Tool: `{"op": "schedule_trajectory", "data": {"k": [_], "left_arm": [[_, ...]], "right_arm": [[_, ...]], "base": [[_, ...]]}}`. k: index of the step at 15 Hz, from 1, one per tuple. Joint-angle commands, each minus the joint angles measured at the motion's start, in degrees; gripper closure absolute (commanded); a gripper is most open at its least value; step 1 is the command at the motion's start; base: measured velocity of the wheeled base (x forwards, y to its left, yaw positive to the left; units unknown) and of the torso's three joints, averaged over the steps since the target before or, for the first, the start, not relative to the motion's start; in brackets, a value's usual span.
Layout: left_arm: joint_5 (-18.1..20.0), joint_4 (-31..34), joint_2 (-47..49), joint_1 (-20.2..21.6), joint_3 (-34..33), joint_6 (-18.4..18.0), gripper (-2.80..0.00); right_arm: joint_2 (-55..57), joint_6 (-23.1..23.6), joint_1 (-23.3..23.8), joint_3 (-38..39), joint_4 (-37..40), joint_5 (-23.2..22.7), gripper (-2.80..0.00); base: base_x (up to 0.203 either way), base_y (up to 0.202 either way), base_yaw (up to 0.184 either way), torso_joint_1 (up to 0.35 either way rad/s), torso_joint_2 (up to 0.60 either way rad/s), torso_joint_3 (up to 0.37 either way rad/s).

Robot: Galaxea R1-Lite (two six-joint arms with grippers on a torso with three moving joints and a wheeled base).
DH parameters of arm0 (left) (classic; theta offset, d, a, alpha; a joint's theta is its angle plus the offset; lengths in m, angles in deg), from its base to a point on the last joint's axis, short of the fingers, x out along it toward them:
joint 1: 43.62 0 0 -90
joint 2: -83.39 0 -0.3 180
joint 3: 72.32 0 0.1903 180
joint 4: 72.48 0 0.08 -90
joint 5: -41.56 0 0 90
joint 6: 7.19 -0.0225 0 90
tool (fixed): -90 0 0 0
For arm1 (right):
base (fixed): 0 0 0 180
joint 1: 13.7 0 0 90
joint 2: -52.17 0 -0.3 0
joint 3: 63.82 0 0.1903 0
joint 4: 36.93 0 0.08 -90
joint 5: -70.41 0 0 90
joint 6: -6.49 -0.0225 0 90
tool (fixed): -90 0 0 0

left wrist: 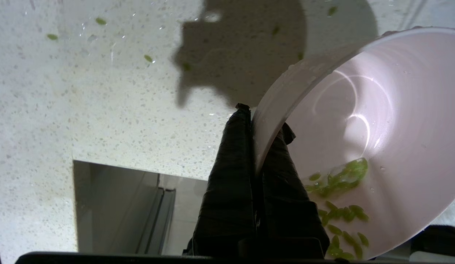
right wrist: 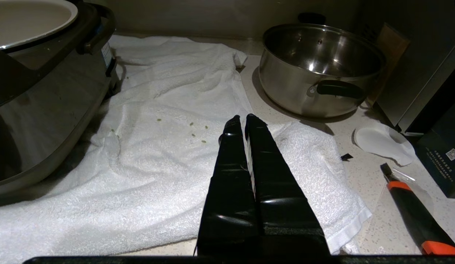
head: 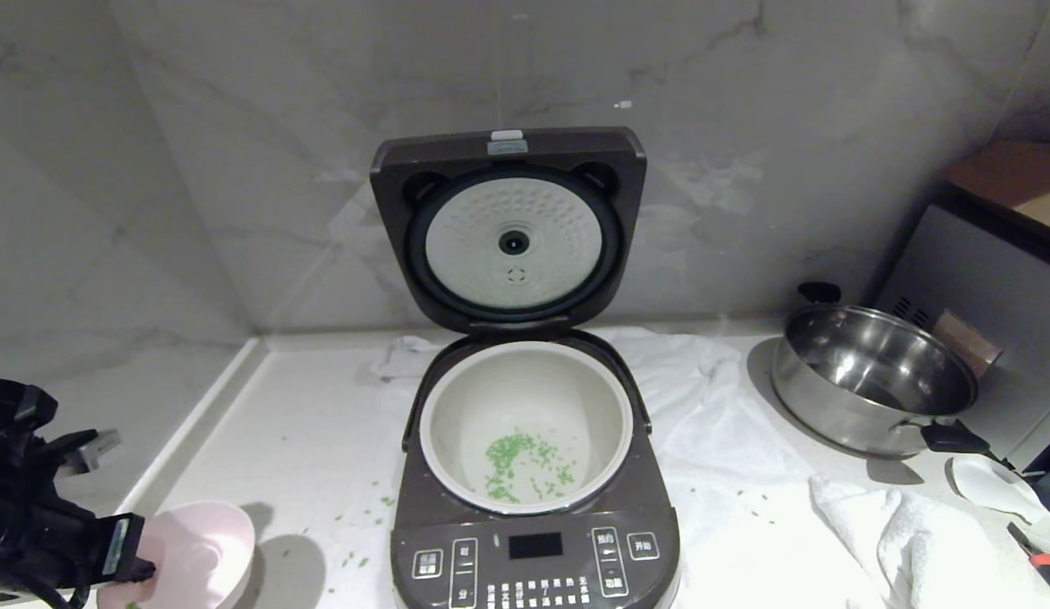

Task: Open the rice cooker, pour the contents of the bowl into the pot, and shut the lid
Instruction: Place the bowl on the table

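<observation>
Marble-walled counter at seven o'clock of the cooker: the bowl, clamped at its rim by the left gripper, should be set down level so leftover bits are kept in.

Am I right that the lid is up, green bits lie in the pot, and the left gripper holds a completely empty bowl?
Not quite. The lid is up and green bits lie in the pot, but the pink bowl pinched by the left gripper is not empty: the left wrist view shows leftover green bits clinging inside it.
</observation>
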Motion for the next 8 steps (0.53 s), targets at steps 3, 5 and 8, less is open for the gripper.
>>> {"op": "schedule_trajectory", "data": {"k": [3,5,8], "left_arm": [[0.02,-0.24,11.13,2.92,0.11,0.11,0.0],[0.0,-2.39,14.07,4.15,-0.58,0.05,0.0],[-0.29,-6.57,19.21,5.88,-0.72,0.05,0.0]], "right_arm": [[0.06,0.04,0.0,0.01,-0.01,-0.05,0.0],[-0.01,0.04,0.0,0.01,-0.01,-0.05,0.0],[0.01,0.04,0.0,0.01,-0.01,-0.05,0.0]], "base": [[0.0,0.0,0.0,0.0,0.0,0.0],[0.0,0.0,0.0,0.0,0.0,0.0],[0.0,0.0,0.0,0.0,0.0,0.0]]}}
